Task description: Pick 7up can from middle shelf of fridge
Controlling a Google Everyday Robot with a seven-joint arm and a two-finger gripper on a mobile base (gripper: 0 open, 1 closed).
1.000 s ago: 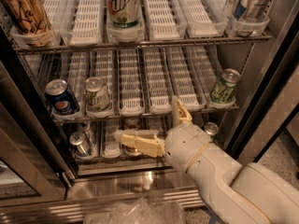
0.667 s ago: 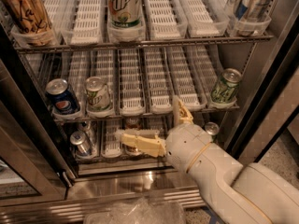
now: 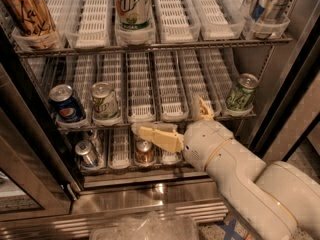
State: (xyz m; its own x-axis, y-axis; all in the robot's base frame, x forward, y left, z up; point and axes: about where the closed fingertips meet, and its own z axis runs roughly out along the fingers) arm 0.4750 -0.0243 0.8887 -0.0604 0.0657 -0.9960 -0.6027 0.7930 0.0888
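change: the gripper [image 3: 168,116] has risen a little and moved slightly right since a second ago. its left-pointing finger [image 3: 157,137] was level with the lower shelf and now sits just below the front edge of the middle shelf [image 3: 170,84]. the cans have not moved.

meaning for the task: the pick is not yet made. the rise brings the gripper towards the height of the middle shelf, which suggests an approach in progress. the gripper is to the right of the target and must travel left before it can reach in.

target location: the 7up can [image 3: 105,101] stands upright at the front of the middle shelf in the second lane from the left. it is just right of the blue cola can [image 3: 66,104]. the darker green can [image 3: 240,91] stands at the right end of the same shelf and is not the target. the tall can [image 3: 132,4] on the top shelf is also not the target.

arm pose: the arm [image 3: 240,174] enters from the lower right and reaches into the open fridge [image 3: 150,199]. the wrist sits in front of the middle lanes.

finger state: the fingers are spread wide, one pointing left and one pointing up and inward. nothing is held. the gripper is apart from the 7up can.
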